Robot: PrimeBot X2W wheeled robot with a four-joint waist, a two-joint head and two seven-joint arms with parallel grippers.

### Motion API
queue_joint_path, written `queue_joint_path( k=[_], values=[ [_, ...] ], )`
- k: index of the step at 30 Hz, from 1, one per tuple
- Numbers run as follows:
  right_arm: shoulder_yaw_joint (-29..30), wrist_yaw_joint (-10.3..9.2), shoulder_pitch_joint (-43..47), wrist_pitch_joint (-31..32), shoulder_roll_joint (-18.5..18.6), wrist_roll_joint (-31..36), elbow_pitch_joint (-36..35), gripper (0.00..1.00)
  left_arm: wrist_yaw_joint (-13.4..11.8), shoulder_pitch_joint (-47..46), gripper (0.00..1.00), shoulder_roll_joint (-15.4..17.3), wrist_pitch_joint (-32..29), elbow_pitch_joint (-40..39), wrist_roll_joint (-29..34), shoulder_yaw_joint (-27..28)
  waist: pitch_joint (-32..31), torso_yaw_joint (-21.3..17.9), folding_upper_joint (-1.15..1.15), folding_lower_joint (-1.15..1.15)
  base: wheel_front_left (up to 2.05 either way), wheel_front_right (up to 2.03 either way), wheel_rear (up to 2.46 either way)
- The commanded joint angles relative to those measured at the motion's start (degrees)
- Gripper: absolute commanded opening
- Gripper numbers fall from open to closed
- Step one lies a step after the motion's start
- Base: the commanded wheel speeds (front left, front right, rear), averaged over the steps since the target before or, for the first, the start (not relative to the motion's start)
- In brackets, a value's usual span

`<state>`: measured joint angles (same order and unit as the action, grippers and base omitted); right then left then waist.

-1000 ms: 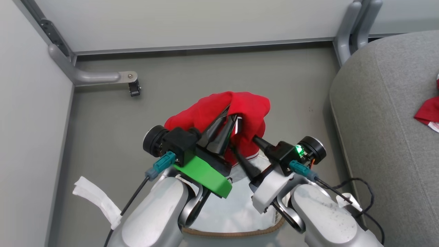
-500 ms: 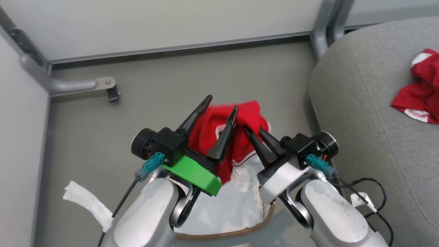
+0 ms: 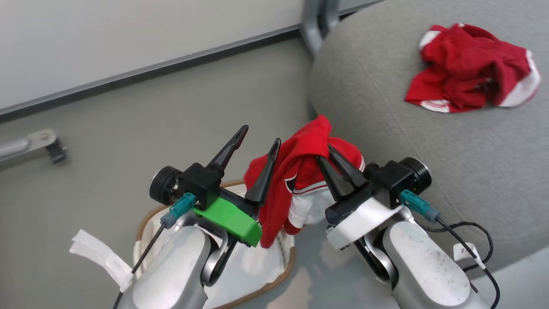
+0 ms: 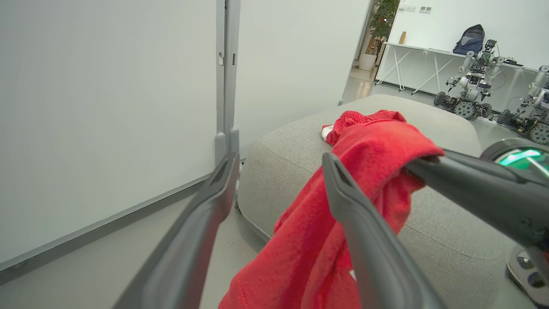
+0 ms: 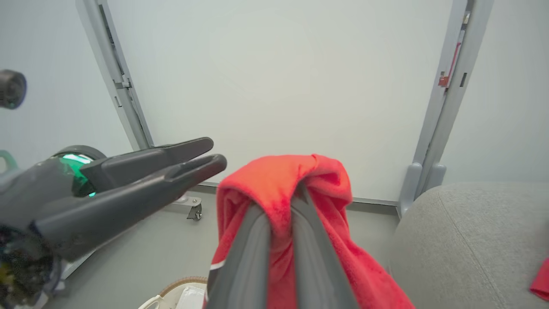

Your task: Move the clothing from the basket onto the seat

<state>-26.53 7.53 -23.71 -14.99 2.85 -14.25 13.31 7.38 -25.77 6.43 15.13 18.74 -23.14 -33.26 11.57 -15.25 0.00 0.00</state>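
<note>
Aloft, right gripper [image 3: 325, 153] tight on the clothing [image 3: 300, 176] near the seat [image 3: 429, 141]; left gripper [image 3: 261, 134] alongside, wide, empty.

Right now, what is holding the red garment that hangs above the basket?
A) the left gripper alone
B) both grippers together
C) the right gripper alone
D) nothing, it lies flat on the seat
C: the right gripper is shut on a fold of the red garment, while the left gripper stands open beside it with nothing pinched between its fingers.
</note>
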Motion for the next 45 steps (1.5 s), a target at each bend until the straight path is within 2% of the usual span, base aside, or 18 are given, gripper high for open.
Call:
queue_joint_path(
  k=[1, 8, 16, 22, 28, 35, 41, 45],
  values=[
    [0.1, -0.08, 0.8, -0.3, 0.2, -0.4, -0.6, 0.00, 0.2, -0.2, 1.00, 0.9, 0.0, 0.3, 0.7, 0.1, 2.2, -7.8, 0.00, 0.00, 0.00, 0.00, 0.00],
    [0.6, -0.08, 0.8, -0.3, 0.1, -1.1, -1.9, 0.00, 0.2, -1.3, 1.00, 1.7, 0.0, 1.1, 0.8, 0.4, 3.6, -14.4, 0.00, 0.00, 0.00, 0.00, 0.00],
    [4.5, -0.08, -1.6, -0.3, 0.1, 1.7, -0.8, 0.00, 0.2, -2.0, 1.00, 1.8, 0.0, 1.8, 1.2, 0.0, 5.1, -15.1, 0.00, 0.00, 0.00, 0.00, 0.00],
    [11.9, -0.08, -10.2, -0.3, 0.2, 7.2, 0.7, 0.00, 0.2, -2.1, 1.00, 2.7, 0.0, 2.7, 1.8, 1.2, 7.0, -15.1, 0.00, 0.00, 0.00, 0.00, 0.00],
    [17.4, -0.08, -23.0, -0.3, 4.9, 11.6, 3.7, 0.00, 0.2, -1.0, 1.00, 3.7, 0.0, 2.3, 3.4, 3.7, 9.3, -14.9, 0.00, 0.00, 0.00, 0.00, 0.00],
    [26.3, -0.08, -36.8, -0.3, 12.8, 14.9, 11.1, 0.00, 0.2, -2.5, 1.00, 4.3, 0.0, 2.3, 4.0, 4.7, 12.9, -11.6, 0.00, 0.00, 0.00, 0.00, 0.00],
    [30.1, -0.08, -42.9, -0.3, 17.9, 18.8, 18.8, 0.00, 0.2, -3.5, 1.00, 5.0, 0.0, 2.6, 4.0, 5.1, 16.0, -8.6, 0.00, 0.00, 0.00, 0.00, 0.00],
    [34.6, -0.08, -44.3, -0.3, 18.9, 19.9, 24.0, 0.00, 0.2, -4.3, 1.00, 5.0, 0.0, 2.7, 4.0, 5.2, 18.0, -6.7, 0.00, 0.00, 0.00, 0.00, 0.00]
  ],
)
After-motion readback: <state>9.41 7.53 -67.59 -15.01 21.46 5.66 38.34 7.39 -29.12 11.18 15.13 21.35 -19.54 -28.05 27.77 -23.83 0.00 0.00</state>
